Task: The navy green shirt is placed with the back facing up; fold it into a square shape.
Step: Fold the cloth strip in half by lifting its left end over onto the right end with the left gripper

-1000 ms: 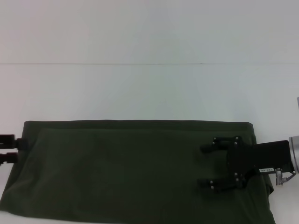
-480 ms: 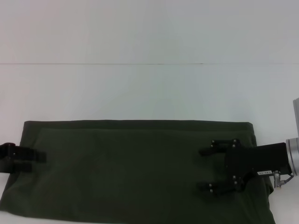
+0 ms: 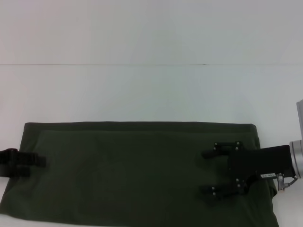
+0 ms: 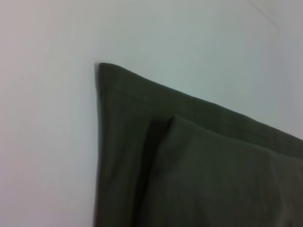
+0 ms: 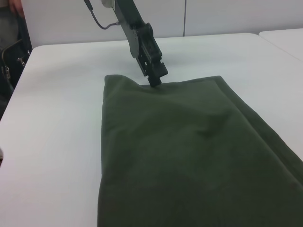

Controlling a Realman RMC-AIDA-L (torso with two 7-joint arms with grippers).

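**Soft cloth, long band — take it by the short ends**

The large dark olive-green cotton shirt (image 3: 137,172) lies flat on the white table (image 3: 142,94), at the near edge, already narrowed into a long band running left to right; a folded-in layer shows as a ridge along its far side. It looks light and limp — it will sag and crease wherever it is lifted, and loose layers can slide over one another.

The black right gripper (image 3: 207,172) hovers over the band's right part, its two fingers spread wide and pointing left, holding nothing. The black left gripper (image 3: 35,166) sits at the band's left edge, fingers over the cloth; whether it has closed on the fabric I cannot tell.

To reach a square, my judgement is that the band needs folding across its length. Best hold: a short end, pinching every layer together near the corners, so the underlayers do not trail. One end should lie pinned.
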